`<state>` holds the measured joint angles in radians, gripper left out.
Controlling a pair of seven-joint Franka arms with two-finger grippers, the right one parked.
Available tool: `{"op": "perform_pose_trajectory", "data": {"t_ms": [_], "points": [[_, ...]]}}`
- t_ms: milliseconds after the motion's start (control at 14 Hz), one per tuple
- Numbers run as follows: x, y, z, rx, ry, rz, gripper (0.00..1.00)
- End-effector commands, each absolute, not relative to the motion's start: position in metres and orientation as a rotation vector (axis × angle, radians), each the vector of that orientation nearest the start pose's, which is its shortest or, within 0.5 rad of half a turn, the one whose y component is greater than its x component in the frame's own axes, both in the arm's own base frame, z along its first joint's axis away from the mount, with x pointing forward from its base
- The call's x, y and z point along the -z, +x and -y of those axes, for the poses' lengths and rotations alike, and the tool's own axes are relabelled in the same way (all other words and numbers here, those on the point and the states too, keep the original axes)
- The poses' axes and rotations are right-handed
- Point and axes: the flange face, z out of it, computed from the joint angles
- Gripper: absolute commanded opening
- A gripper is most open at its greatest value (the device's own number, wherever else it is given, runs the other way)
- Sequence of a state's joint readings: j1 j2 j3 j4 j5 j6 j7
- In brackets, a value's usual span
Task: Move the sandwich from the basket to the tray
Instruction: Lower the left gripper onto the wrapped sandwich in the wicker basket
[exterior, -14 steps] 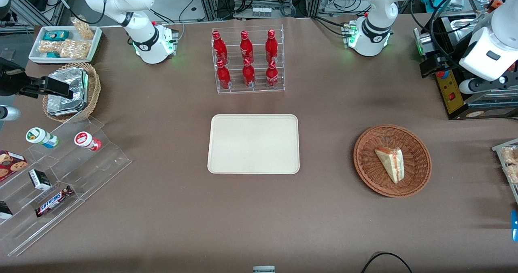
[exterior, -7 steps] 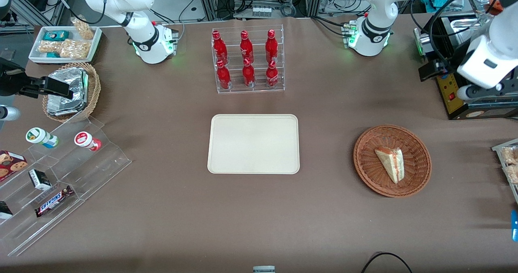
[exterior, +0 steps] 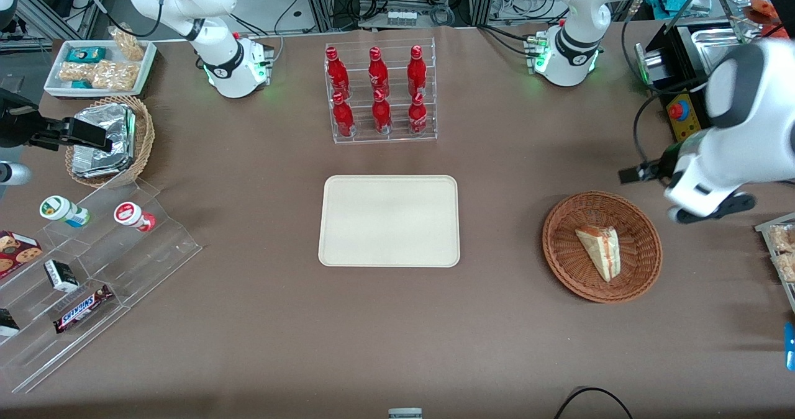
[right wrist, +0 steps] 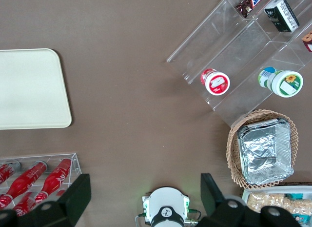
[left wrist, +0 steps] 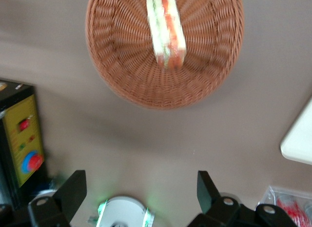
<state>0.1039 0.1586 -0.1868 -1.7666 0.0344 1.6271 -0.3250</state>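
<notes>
Sandwich point(exterior: 600, 250), pale clear-wrapped triangular wedge, lying in shallow reddish-brown wicker basket point(exterior: 646, 217) near table's working-arm edge; I'm hovering gripper point(left wrist: 139, 195) spread wide, empty, for approach; cream rectangular tray point(exterior: 389, 220) waiting mid-table.

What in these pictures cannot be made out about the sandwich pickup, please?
- Front view: the gripper is motion-blurred above the table beside the basket, and the arm hides most of it.
- Left wrist view: the sandwich is blurred and cut off by the frame edge; its wrap cannot be read.
- Left wrist view: only a corner of the tray shows.
</notes>
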Motion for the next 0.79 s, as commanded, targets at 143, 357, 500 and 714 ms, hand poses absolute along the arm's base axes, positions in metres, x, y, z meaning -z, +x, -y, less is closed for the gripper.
{"op": "perform_pose_trajectory", "data": {"t_ms": [143, 357, 500, 714], "points": [[-0.366, 0.545, 0.038, -0.227, -3.058, 0.469, 1.0], [-0.322, 0.549, 0.038, -0.107, -3.088, 0.521, 1.0], [-0.295, 0.557, 0.036, -0.066, -3.103, 0.551, 1.0], [-0.263, 0.567, 0.026, -0.015, -3.114, 0.592, 1.0]]}}
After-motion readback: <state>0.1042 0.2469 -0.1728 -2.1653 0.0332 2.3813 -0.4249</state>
